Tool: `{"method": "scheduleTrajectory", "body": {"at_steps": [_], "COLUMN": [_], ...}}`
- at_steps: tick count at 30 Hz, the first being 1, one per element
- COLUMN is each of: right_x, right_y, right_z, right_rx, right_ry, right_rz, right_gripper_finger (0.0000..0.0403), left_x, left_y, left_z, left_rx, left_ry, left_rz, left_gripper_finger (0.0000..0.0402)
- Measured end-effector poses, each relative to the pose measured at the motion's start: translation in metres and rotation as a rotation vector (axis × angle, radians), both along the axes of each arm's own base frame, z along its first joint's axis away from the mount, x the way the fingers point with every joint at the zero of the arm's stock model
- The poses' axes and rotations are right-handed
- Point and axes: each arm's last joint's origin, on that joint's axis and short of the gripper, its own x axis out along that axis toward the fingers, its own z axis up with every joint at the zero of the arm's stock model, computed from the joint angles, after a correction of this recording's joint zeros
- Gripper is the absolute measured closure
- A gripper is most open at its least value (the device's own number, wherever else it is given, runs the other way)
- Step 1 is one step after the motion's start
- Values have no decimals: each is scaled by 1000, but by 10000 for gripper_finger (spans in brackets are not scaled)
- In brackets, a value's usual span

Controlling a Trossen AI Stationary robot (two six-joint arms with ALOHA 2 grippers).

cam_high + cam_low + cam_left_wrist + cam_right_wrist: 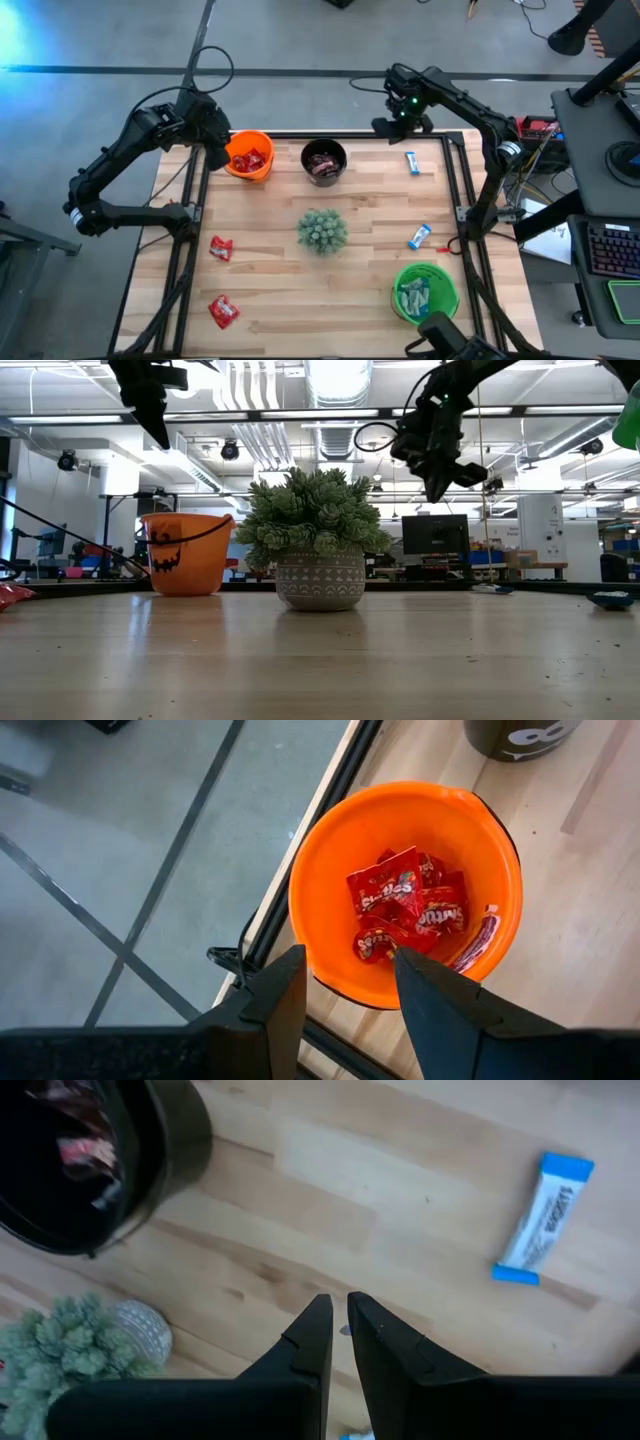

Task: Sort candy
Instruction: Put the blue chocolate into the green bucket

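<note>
From above, the left gripper [216, 152], fingers parted and empty, hangs beside the orange bucket [249, 155] at the table's far-left edge; red candy [222, 311] lies loose near-left. Low view: the right gripper [437, 478] hovers high. Its wrist view shows fingers nearly closed, empty, above bare wood near a blue bar [543, 1219].

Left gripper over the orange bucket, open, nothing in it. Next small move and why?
Probably swing the left gripper back toward the nearer red candy. Its fingers stand apart and empty above the orange bucket, which already holds red wrappers, and two red candies lie loose on the table on that side.
</note>
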Motion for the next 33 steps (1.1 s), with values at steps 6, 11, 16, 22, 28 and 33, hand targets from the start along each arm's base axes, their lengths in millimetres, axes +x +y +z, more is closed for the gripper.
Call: {"method": "scheduleTrajectory", "body": {"at_steps": [6,11,16,22,28,33], "right_x": [2,2,2,4,6,12], "right_y": [-3,-3,-3,-5,-4,0], "right_z": [0,0,0,0,-4,-4], "right_rx": [-21,-22,-24,-51,-28,-51], "right_ry": [-22,-19,-19,-40,-24,-36], "right_rz": [-6,-6,-5,10,18,105], "right_gripper_finger": [369,369,369,369,369,362], "left_x": [0,0,0,0,0,0], "left_y": [0,0,0,0,0,0], "left_z": [0,0,0,0,0,0], "left_rx": [0,0,-1,-1,-5,-5], "left_ry": [0,-1,-1,-2,-9,-10], "left_rz": [0,2,2,2,13,15], "left_gripper_finger": [264,264,264,264,264,264]}}
